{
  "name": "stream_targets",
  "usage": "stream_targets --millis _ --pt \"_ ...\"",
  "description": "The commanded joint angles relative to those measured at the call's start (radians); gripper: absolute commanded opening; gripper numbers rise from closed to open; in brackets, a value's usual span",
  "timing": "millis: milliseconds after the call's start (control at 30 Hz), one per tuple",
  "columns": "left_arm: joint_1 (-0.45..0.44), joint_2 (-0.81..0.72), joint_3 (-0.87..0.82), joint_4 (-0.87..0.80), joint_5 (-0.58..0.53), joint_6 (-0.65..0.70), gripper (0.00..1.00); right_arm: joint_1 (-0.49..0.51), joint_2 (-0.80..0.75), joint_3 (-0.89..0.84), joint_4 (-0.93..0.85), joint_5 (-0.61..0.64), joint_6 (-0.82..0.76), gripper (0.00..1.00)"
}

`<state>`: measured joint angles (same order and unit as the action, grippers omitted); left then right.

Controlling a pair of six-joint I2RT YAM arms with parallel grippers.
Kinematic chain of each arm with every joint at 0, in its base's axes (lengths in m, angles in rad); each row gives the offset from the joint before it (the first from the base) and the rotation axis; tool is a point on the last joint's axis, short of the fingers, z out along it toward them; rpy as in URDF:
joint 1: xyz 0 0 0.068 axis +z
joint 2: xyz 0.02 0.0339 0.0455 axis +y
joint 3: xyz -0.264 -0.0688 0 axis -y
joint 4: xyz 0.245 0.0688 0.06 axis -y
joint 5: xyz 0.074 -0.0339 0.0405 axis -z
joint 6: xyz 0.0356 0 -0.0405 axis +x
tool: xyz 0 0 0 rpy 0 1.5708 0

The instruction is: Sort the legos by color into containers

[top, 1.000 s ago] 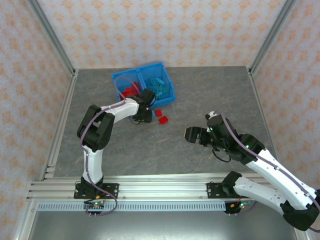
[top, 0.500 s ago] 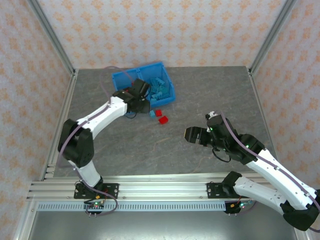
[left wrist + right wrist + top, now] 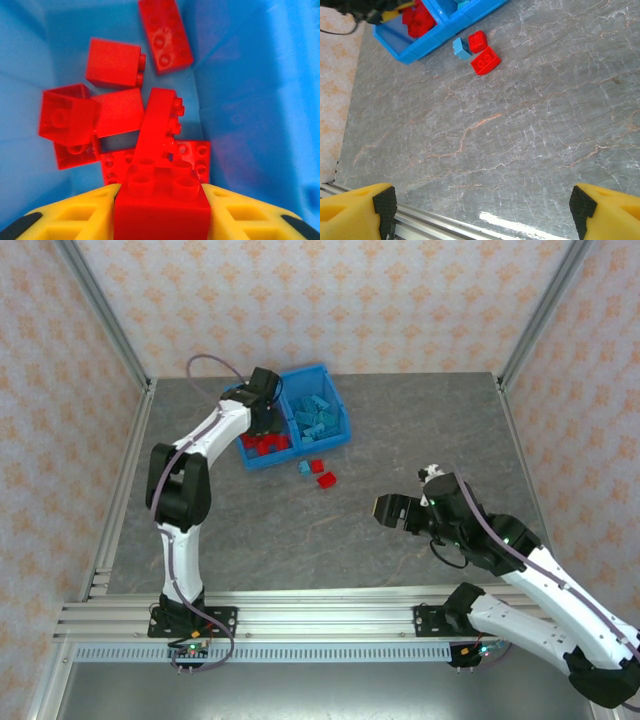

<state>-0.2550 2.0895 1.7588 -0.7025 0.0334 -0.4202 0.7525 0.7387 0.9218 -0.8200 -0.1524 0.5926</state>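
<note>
Lego (image 3: 161, 222), red, in narrow left gripper (image 3: 161, 197)

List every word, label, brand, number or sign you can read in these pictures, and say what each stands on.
No text can be read.
Studs of the red brick nearest the left wrist camera: too blurred to show any lettering.
Blue bin, grey table: no label or number visible.
Wallpaper: a floral pattern, no words.

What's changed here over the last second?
The left gripper moved from the near side of the bin to over its left compartment, holding a red brick. The right gripper stayed open, nearly in place; the three loose bricks beside the bin haven't moved.
</note>
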Motion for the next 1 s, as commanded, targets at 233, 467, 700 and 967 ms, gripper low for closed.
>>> stream_targets --millis 233,467,700,967 --pt "-0.001 -0.124 -0.034 -0.026 -0.014 -0.033 0.56 0.007 0.017 0.023 -0.012 0.033 -0.011 0.91" --pt "-0.017 -0.466 -0.189 0.003 0.098 0.041 0.59 0.007 0.158 0.055 0.077 0.053 -0.133 0.91" --pt "-0.132 -0.88 -0.36 -0.041 0.357 0.403 0.78 0.006 0.467 0.155 0.243 0.042 -0.334 0.95" --pt "-0.178 -1.298 -0.689 -0.139 0.553 0.764 1.0 -0.049 0.896 0.37 0.284 -0.051 -0.493 0.95"
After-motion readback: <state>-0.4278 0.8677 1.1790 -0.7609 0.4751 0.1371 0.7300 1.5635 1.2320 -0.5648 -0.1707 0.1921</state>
